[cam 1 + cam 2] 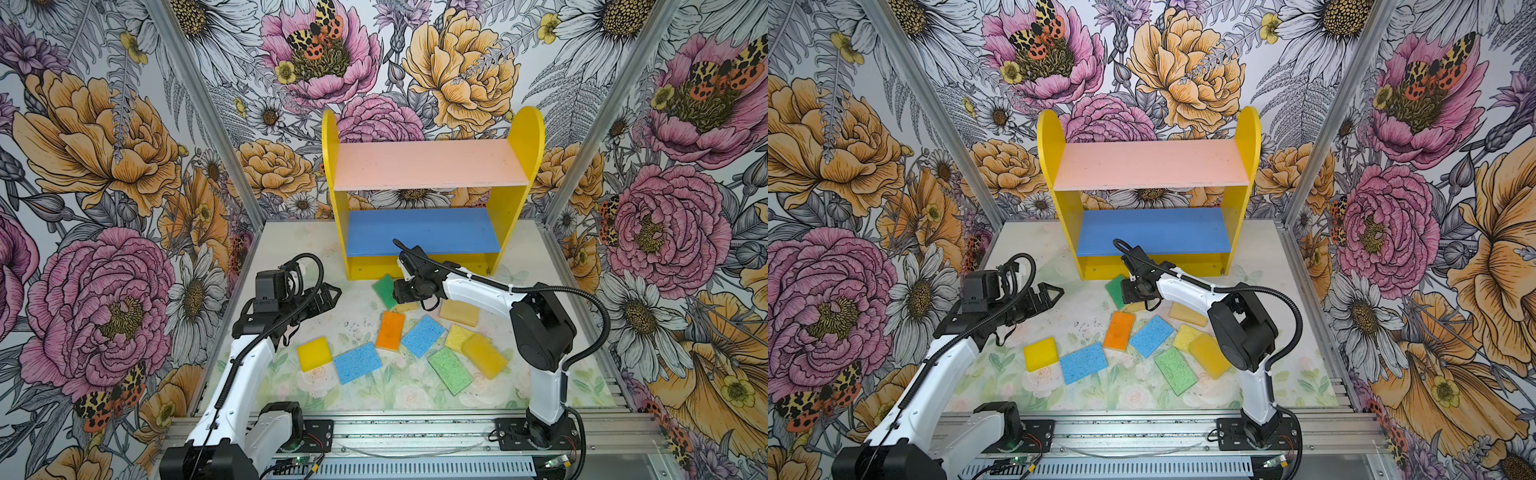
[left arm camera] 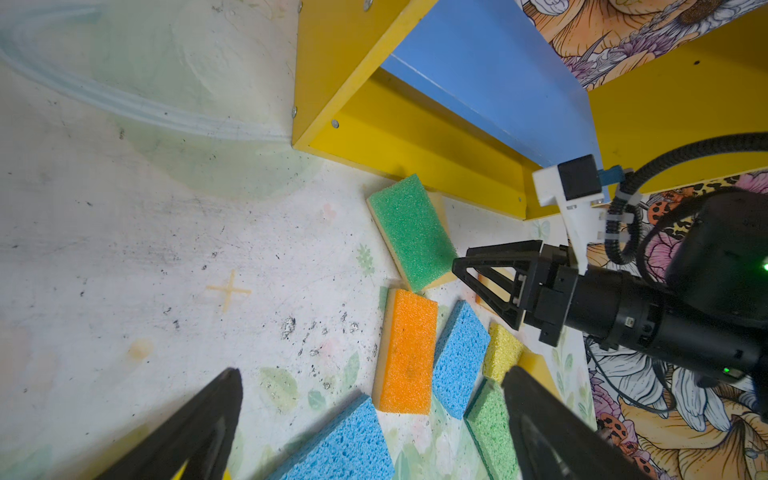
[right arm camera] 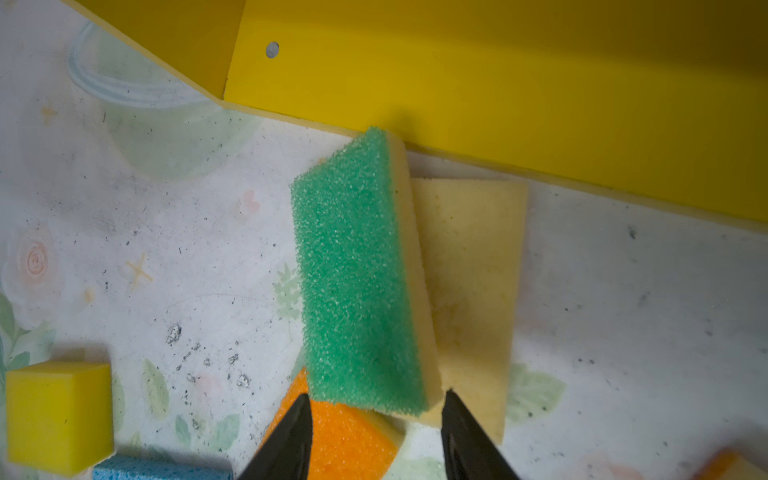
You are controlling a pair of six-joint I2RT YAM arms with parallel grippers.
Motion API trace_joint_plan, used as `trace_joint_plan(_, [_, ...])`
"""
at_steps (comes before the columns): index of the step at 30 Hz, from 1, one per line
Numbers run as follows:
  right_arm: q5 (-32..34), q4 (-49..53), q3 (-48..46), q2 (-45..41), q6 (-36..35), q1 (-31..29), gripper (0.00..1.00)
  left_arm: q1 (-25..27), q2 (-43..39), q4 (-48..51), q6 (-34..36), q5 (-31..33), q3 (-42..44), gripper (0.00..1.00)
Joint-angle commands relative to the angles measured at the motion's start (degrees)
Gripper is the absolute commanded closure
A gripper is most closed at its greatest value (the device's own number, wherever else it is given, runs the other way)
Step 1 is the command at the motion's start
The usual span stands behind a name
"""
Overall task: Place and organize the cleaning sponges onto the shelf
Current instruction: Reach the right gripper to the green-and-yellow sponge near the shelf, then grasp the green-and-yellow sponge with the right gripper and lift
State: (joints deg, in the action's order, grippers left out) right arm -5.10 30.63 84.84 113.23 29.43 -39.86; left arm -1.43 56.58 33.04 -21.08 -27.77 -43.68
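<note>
Status at this frame: found shelf (image 1: 517, 174) upright at the back of the desk (image 1: 374, 395), pink board (image 1: 428, 164) above blue board (image 1: 419, 230). Counted ten cleaning sponges (image 1: 1175, 370), all down on the desk in front of it. Saw right claw (image 3: 376, 399) partway open, fingers (image 3: 291, 440) flanking the near end of the green-topped sponge (image 3: 361, 270); no squeeze visible, could not confirm contact with the foam. Noted that sponge's far corner against the shelf's yellow base (image 3: 498, 83), one long side on or hard against a pale tan sponge (image 3: 473, 270) (could not tell which), near end just beside the end of the orange sponge (image 1: 390, 330). Logged left claw (image 1: 332, 293) spread wide, empty, hovering above the desk left of the pile, apart from every sponge. Mapped the rest from both top views: second tan sponge (image 1: 459, 312) beside the right arm's forearm, blue sponge (image 1: 423, 334) just beside the orange one, pale yellow sponge (image 1: 458, 336) partly under an amber sponge (image 1: 484, 355), light green sponge (image 1: 450, 370) nearer the front edge, second blue sponge (image 1: 357, 362) touching corners with a bright yellow sponge (image 1: 314, 353) at the left end.
</note>
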Motion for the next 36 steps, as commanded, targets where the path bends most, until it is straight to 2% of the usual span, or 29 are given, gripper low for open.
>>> trace_joint_plan(1, [1.1, -0.3, 2.7, 1.9, -0.6, -0.6, 0.51, -0.5, -0.7, -0.1, -0.5, -0.6, 0.7, 0.01])
trace_joint_plan(13, [1.1, -0.2, 3.4, 3.9, -0.4, -0.7, 0.63, -0.4, -0.6, -0.2, -0.6, -0.5, 0.9, 0.01])
trace_joint_plan(18, [2.5, -0.2, 3.1, 4.9, -0.8, -0.7, 0.58, -0.3, -0.7, -0.1, -0.6, -0.6, 1.0, 0.01])
trace_joint_plan(22, [2.9, -0.3, 2.6, 5.4, -0.2, -0.7, 0.59, -0.2, -1.0, 0.0, -0.6, -0.5, 1.1, 0.01])
trace_joint_plan(24, [3.5, -0.3, 2.2, 5.2, 0.1, -1.0, 0.63, -0.2, -0.8, 0.0, -0.6, -0.6, 1.1, 0.01])
trace_joint_plan(29, [4.5, -0.3, 0.8, 2.3, 0.7, -2.6, 0.87, 0.0, -0.8, -0.1, -0.7, -0.6, 1.2, 0.01])
trace_joint_plan(36, [5.5, -0.4, -3.9, -4.0, 3.6, -4.1, 0.96, 0.1, -0.4, -0.1, -0.7, -0.4, 1.4, 0.01])
